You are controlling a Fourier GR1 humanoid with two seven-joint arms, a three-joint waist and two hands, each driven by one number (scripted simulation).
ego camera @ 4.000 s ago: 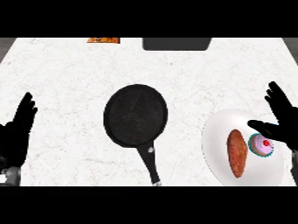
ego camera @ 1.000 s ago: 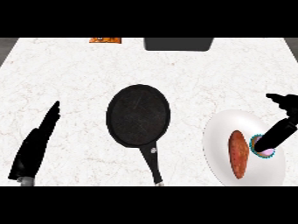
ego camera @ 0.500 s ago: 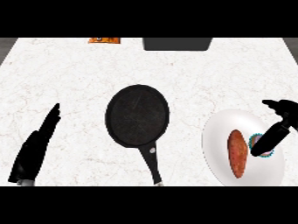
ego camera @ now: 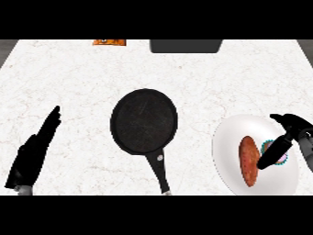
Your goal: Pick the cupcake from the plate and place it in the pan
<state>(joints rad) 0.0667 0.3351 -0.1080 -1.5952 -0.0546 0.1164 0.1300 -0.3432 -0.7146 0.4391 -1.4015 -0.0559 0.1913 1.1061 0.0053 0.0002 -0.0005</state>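
White marbled kitchen counter (ego camera: 70,78) filling the view, seen steeply from above. At its far edge, a dark grey rectangular block (ego camera: 186,45), and left of that a small orange item (ego camera: 110,42), too cut off to identify.

Near the middle, a black frying pan (ego camera: 144,120), round and bare inside, handle running toward the lower edge and angled slightly right.

To the right of the pan and apart from it, a white plate (ego camera: 225,151) near the counter's lower right. On the plate, a reddish-brown oblong food item (ego camera: 248,160), lengthwise top to bottom, left of center. Just beside it on the right, the cupcake (ego camera: 282,159), only a sliver of teal wrapper and pink top showing past the fingers in front of it. Cupcake on the plate, not in the pan.

Right hand (ego camera: 295,134) over the plate's right side, grey forearm entering from the right edge. Fingers bent down over the cupcake, one dark finger slanting across it toward the brown food; closed round it or only touching, impossible to tell.

Left hand (ego camera: 33,153) at lower left, well apart from the pan, edge-on, fingers straight and pressed together, pointing up and slightly right, holding nothing, resting.
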